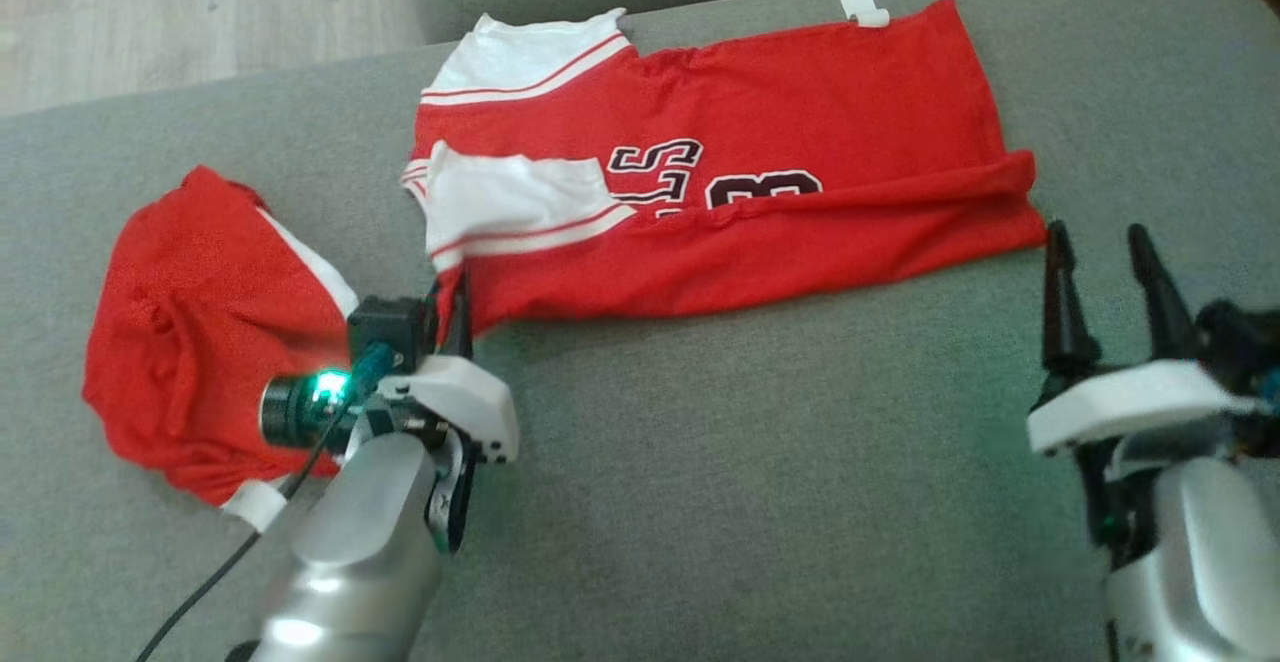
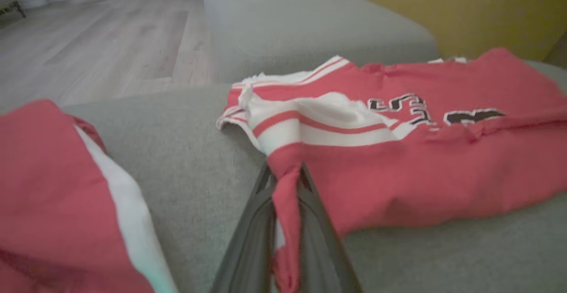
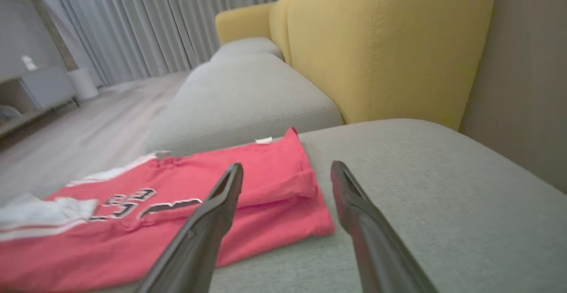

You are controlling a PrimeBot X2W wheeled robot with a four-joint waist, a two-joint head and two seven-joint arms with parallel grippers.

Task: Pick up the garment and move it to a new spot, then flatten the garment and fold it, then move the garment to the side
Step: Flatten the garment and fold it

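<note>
- At the far left of the grey sofa cushion lies a crumpled red garment with a white band along its edge. It is bunched in a heap, apart from the other cloth.
- Just to its right, the left gripper reaches up from the lower edge of the head view. Its jaws are closed on the jersey's near-left corner. In the left wrist view, a strip of red cloth runs down between the two dark fingers.
- The jersey is spread across the middle of the cushion, with its long side running left to right. It is red, and its near edge is folded over in a long band.
- A white sleeve with red stripes is turned onto the jersey's left end. A second white sleeve lies at the far-left corner.
- Black outlined lettering sits near the jersey's centre, partly covered by the fold.
- A small white tag sticks out at the far edge, towards the right.
- The right gripper stands just beside the jersey's near-right corner. Its jaws are spread wide and hold nothing. Whether a fingertip touches the cloth cannot be told.
- Behind the cushion in the right wrist view rises a yellow backrest.
</note>
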